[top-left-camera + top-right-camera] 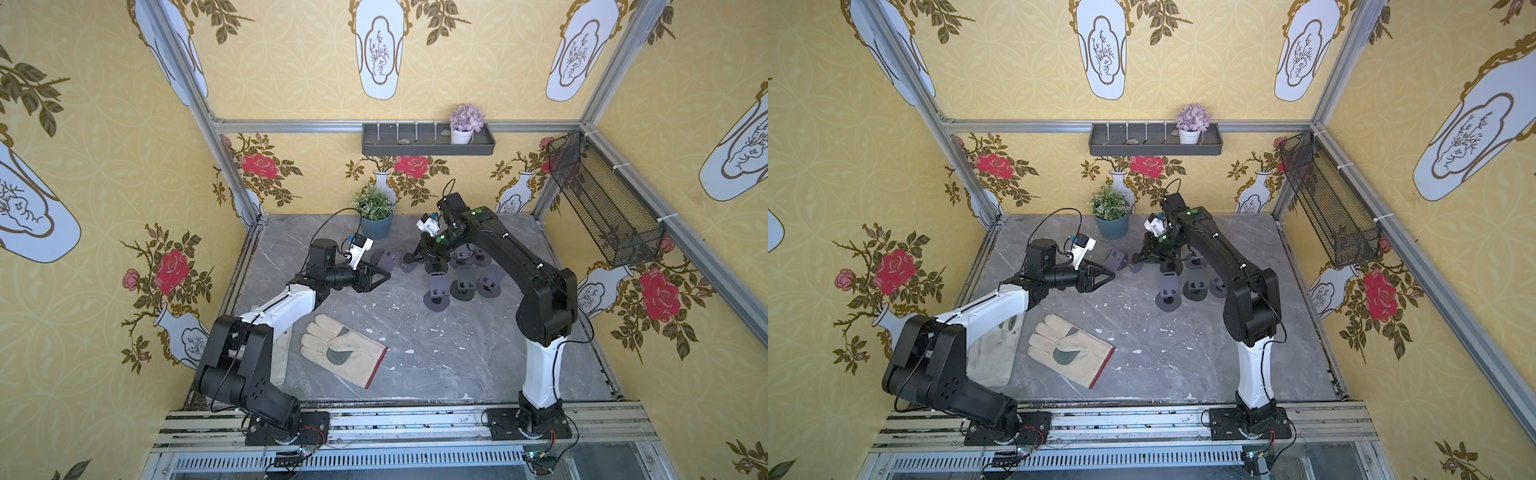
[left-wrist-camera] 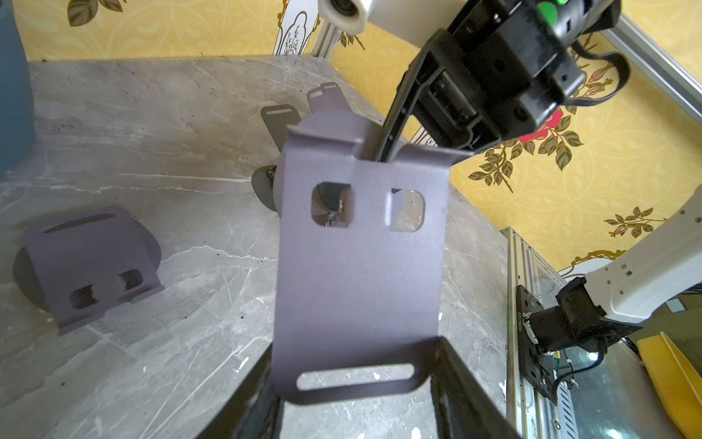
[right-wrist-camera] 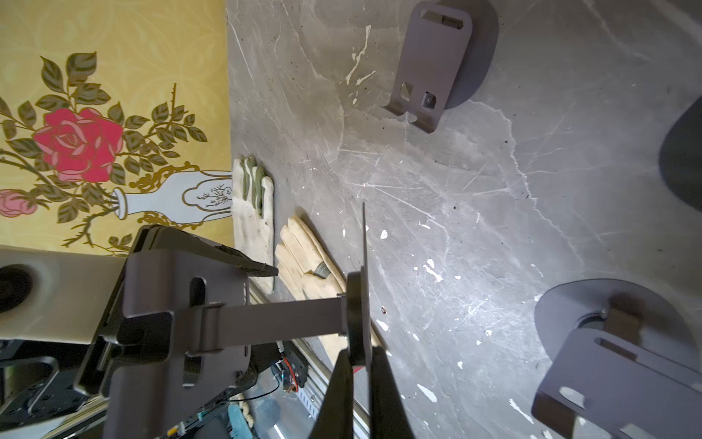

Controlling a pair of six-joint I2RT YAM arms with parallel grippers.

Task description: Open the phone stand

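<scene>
Phone stand hangs clear of the table, strung between the two arms toward the back, just beside the cluster of other stands. Its long axis runs from one gripper to the other. The left gripper has its jaws spread to the width of the back plate and clamped on the plate's side edges at the slotted end. The right gripper is pinched nearly together on the rim of the round base, which stands on edge. Each arm thus has its own end, and the next move looks to turn on the hinges of the link arm between them. The right wrist view shows that link and its hinges side-on, whereas the left wrist view shows only the plate's face, which hides them. In both top views the grips are too small to judge.
</scene>
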